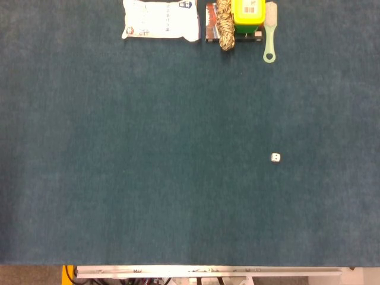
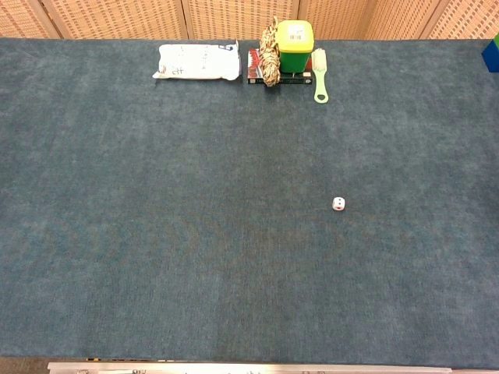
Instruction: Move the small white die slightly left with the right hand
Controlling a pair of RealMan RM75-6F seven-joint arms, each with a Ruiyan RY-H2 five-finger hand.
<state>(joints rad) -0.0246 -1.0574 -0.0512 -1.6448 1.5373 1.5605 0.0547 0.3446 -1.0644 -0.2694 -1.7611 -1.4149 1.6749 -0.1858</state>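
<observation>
On blue tabletop (image 1: 148, 178), right of centre: small white die (image 1: 275, 157) (image 2: 338, 204), alone, untouched. Both hands out of frame; state of fingers impossible to tell.

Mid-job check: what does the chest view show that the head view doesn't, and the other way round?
Only the chest view shows the woven wall panels behind the table and a blue object at the right edge. Only the head view shows the yellow part under the table's near edge. Both show the white die lying alone on the blue cloth, plus the white packet, rope bundle, yellow-lidded green container and brush at the far side. Neither shows a hand.
</observation>
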